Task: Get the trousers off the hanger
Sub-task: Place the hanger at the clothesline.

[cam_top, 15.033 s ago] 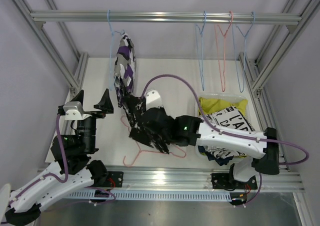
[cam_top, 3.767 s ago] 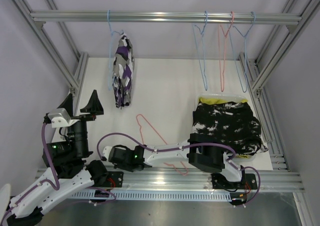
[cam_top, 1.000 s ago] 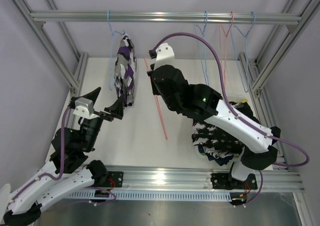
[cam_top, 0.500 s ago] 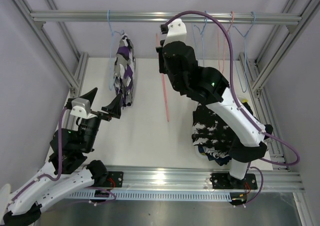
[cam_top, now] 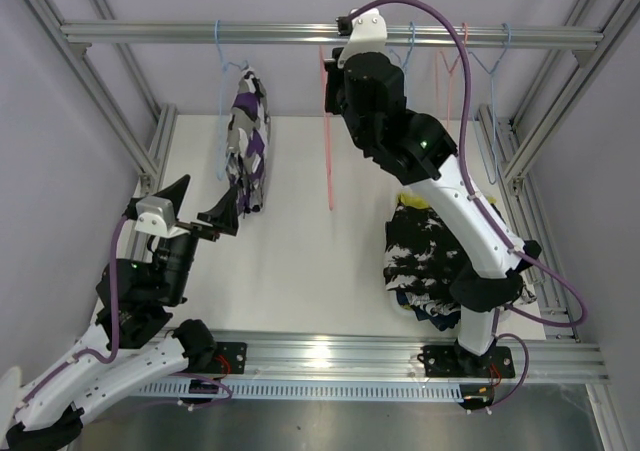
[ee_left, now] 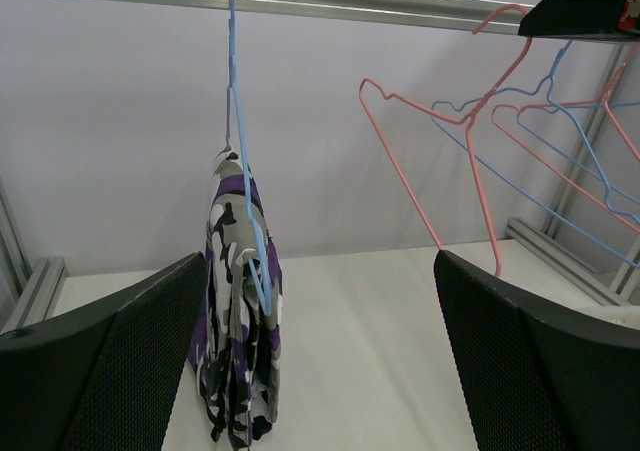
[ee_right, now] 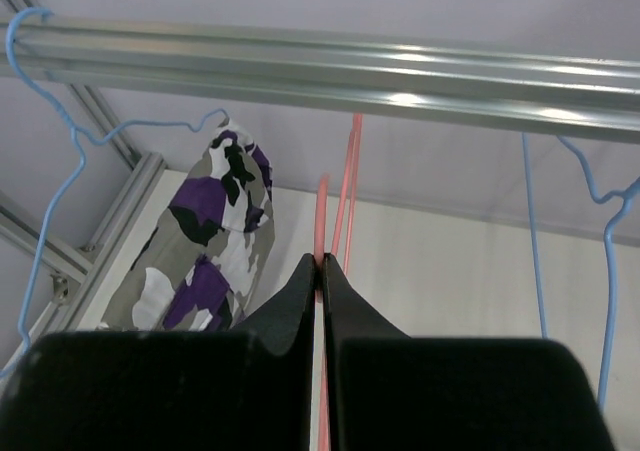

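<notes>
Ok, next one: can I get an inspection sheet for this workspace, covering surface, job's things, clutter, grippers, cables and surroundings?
Surface: white table, no marks seen.
Job's things: camo trousers hang on a blue hanger from the rail; the other trousers lie in a pile on the table's right.
Clutter: nothing seen.
Grippers: right gripper shut on a pink hanger, raised to the rail; whether it is hooked on cannot be told. Left gripper open, empty, facing the camo trousers.
Cables: purple cable arcs over the right arm, in front of the rail; second cable runs along the left arm.
Surroundings: aluminium frame, plain walls, three empty hangers on the rail's right.
</notes>
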`<state>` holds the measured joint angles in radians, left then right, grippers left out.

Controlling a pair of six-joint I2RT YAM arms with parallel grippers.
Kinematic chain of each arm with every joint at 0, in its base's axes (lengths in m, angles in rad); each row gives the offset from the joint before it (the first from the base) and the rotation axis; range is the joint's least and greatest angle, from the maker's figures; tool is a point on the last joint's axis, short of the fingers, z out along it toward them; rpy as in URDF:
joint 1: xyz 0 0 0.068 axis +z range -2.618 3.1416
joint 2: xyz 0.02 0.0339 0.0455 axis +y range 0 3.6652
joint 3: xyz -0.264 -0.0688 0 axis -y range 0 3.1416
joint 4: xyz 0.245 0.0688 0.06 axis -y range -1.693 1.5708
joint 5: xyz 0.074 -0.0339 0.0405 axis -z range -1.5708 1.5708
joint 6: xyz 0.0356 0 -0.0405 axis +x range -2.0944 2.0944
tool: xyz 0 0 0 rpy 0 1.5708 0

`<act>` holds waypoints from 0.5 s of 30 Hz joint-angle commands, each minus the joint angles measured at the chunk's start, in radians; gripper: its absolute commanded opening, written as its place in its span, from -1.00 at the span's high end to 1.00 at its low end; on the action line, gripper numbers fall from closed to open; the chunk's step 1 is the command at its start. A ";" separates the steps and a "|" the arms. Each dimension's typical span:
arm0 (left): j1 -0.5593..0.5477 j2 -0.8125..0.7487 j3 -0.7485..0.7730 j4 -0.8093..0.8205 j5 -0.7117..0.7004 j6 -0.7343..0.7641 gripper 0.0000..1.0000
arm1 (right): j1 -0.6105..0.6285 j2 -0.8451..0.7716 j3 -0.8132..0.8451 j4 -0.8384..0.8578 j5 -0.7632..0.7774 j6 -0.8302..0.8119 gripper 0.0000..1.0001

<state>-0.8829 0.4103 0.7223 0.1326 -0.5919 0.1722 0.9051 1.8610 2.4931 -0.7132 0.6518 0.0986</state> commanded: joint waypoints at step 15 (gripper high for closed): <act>0.007 -0.031 0.035 0.004 0.010 -0.048 -0.99 | -0.126 0.050 0.096 0.218 -0.156 -0.034 1.00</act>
<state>-0.8829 0.3885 0.7223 0.1314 -0.5911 0.1482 0.8021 1.9068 2.5328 -0.5671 0.5316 0.0750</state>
